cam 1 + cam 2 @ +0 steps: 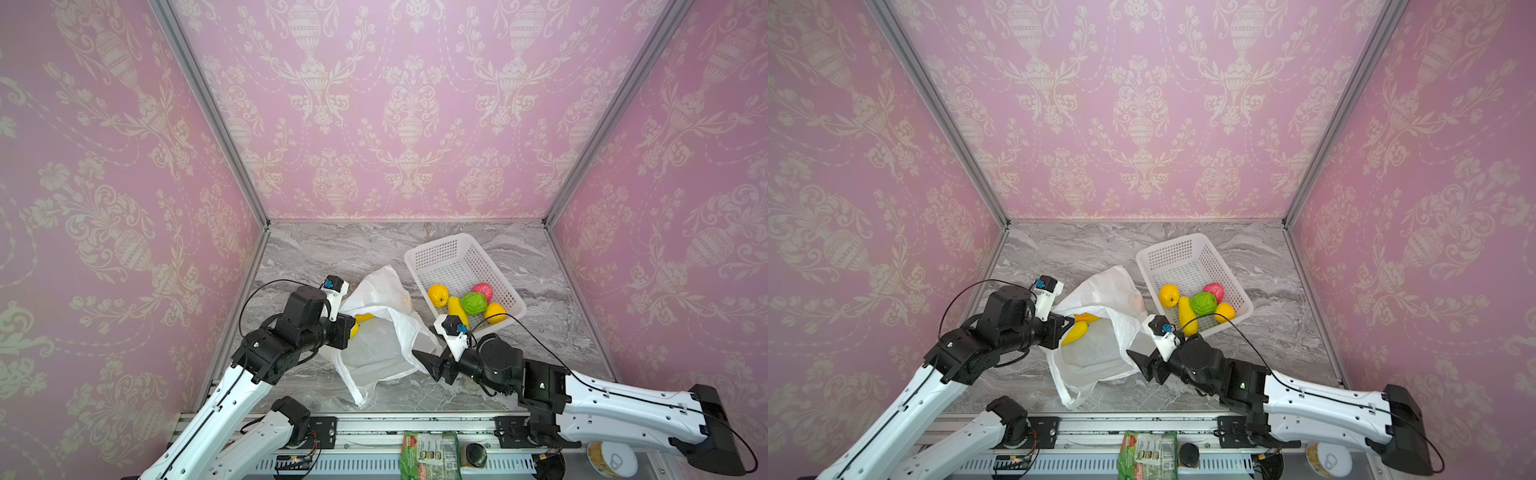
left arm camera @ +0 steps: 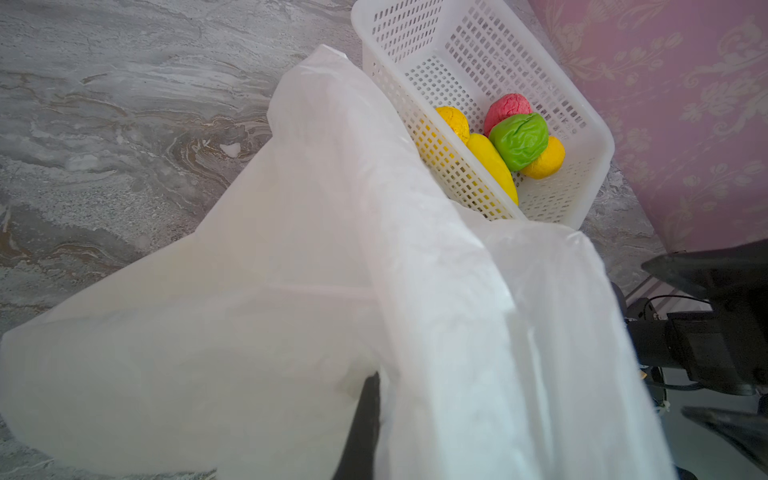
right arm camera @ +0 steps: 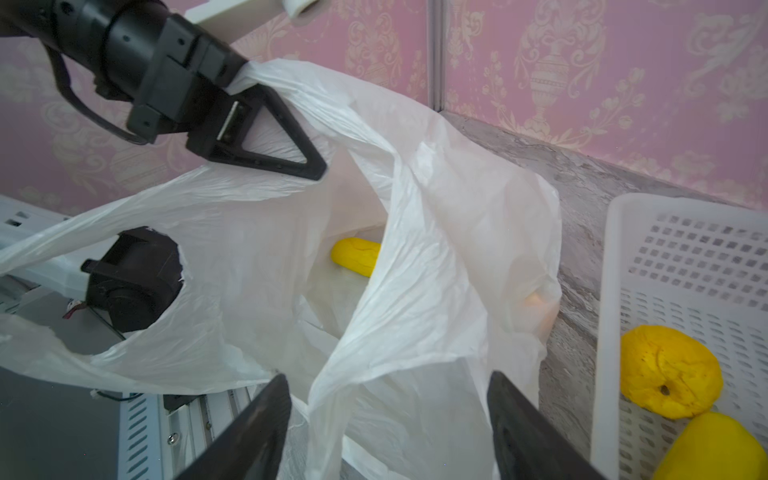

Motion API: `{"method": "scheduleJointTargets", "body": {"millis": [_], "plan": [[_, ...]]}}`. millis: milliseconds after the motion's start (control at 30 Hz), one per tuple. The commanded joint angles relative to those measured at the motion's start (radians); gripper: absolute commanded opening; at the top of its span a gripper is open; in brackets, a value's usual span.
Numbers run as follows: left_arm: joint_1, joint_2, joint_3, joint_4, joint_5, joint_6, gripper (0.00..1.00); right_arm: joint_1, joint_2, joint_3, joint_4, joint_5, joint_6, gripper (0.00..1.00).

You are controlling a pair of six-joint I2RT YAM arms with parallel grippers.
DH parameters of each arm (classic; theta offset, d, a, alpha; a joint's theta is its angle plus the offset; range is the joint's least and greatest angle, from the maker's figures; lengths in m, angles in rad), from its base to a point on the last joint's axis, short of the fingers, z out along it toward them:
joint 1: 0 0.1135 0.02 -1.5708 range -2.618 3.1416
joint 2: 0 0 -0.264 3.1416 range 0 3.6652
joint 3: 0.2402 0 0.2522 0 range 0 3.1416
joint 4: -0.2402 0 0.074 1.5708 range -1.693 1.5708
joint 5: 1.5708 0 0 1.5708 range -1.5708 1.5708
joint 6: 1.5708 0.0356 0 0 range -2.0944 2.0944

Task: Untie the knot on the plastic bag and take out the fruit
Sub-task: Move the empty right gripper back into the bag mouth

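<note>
Plastic bag (image 1: 380, 291): lower centre in both top views, mouth open, no knot visible. Film judged light, slippery, tear-prone; best hold at rim. Yellow fruit (image 3: 356, 257) inside. Left gripper (image 1: 1066, 323) clamped on rim. Right gripper (image 3: 388, 386) jaws apart, nothing pinched. Basket (image 1: 436, 245) right, five fruits.

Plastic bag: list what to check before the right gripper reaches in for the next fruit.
1. Plastic bag untied, mouth open: ok.
2. Left gripper shut on the bag's rim, holding it up: ok.
3. Right gripper jaws apart, nothing gripped: ok.
4. Clear path to the yellow fruit inside: not ok, a fold of the bag hangs partly in front of it.
5. Room in the basket: ok, its far half is bare.
6. Fruit count left in the bag: cannot tell through the film.
</note>
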Motion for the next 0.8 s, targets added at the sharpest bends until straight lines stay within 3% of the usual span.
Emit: {"method": "scheduleJointTargets", "body": {"millis": [0, 167, 300, 333, 367, 567, 667, 767], "plan": [[0.009, -0.017, -0.012, 0.017, 0.039, 0.02, 0.05, 0.038, 0.046, 0.049, 0.056, 0.025, -0.078, 0.77], [0.013, -0.007, -0.01, 0.016, 0.045, 0.024, 0.04, 0.071, 0.129, 0.086, 0.073, -0.014, -0.091, 0.78], [0.019, -0.011, -0.012, 0.02, 0.061, 0.026, 0.11, 0.091, 0.174, 0.094, 0.101, -0.014, -0.096, 0.79], [0.019, -0.012, -0.012, 0.023, 0.066, 0.028, 0.1, 0.093, 0.183, 0.095, 0.106, -0.015, -0.095, 0.79], [0.021, -0.007, -0.011, 0.022, 0.068, 0.027, 0.0, 0.095, 0.189, 0.097, 0.111, -0.016, -0.094, 0.79], [0.025, 0.006, -0.007, 0.016, 0.058, 0.025, 0.0, 0.096, 0.21, 0.101, 0.116, -0.023, -0.093, 0.8], [0.027, 0.004, -0.008, 0.018, 0.065, 0.028, 0.07, 0.097, 0.222, 0.106, 0.116, -0.04, -0.097, 0.8], [0.026, 0.005, -0.008, 0.019, 0.073, 0.029, 0.01, 0.108, 0.242, 0.119, 0.106, -0.051, -0.108, 0.8]]}}
